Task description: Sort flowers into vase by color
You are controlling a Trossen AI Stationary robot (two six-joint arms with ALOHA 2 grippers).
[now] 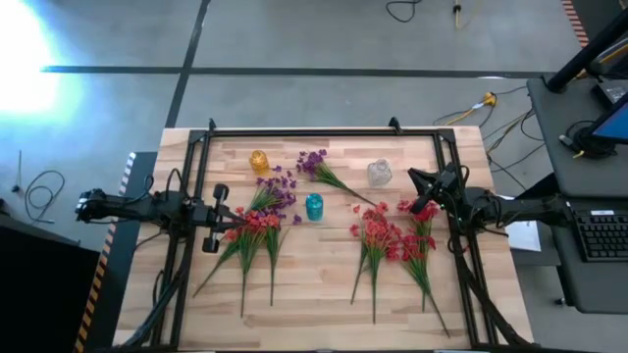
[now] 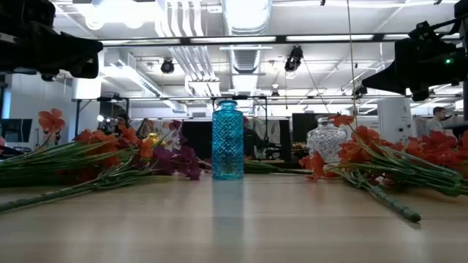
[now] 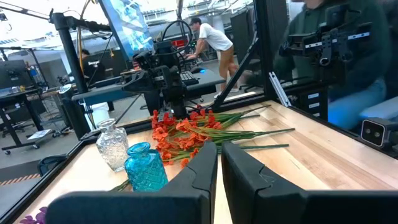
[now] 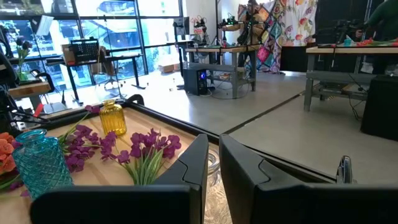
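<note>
Red flowers (image 1: pixel 245 235) lie at the left gripper (image 1: pixel 218 218), which is clenched on nothing; more red flowers (image 1: pixel 391 238) lie by the right gripper (image 1: pixel 420 189), likewise clenched. Purple flowers (image 1: pixel 319 167) rest between yellow vase (image 1: pixel 259 162) and clear vase (image 1: pixel 380 174), near blue vase (image 1: pixel 314 206).

Red flowers (image 1: pixel 385 235), purple flowers (image 1: pixel 316 165); blue diamond-cut vase (image 2: pixel 227 141), yellow vase (image 1: pixel 259 162), clear vase (image 1: pixel 380 174); pale wood tabletop (image 1: pixel 314 284).

Clear vase (image 4: pixel 213 167) behind right fingers (image 4: pixel 198 163)
</note>
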